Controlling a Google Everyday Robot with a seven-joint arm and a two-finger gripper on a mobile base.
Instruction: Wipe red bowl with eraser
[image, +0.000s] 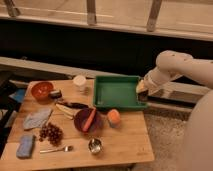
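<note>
1. Gripper (143, 93): at the end of the white arm reaching in from the right, over the right-hand rim of the green tray (116, 93). Fingers closed together; the eraser in their hold
2. Red bowl (42, 90): at the far left corner of the wooden table (125, 141), upright, well apart from the gripper
3. Eraser (75, 105): a flat dark block held in the gripper over the right-hand rim of the tray
4. Small dark object with a pale top (55, 93): just beside the red bowl, on its right
5. White cup (79, 82): standing just left of the tray
6. Purple bowl: holds an orange stick; an orange fruit (114, 117) lies just beside it
7. Near left edge: blue sponge (25, 146), grey cloth (37, 119), grapes (50, 132)
</note>
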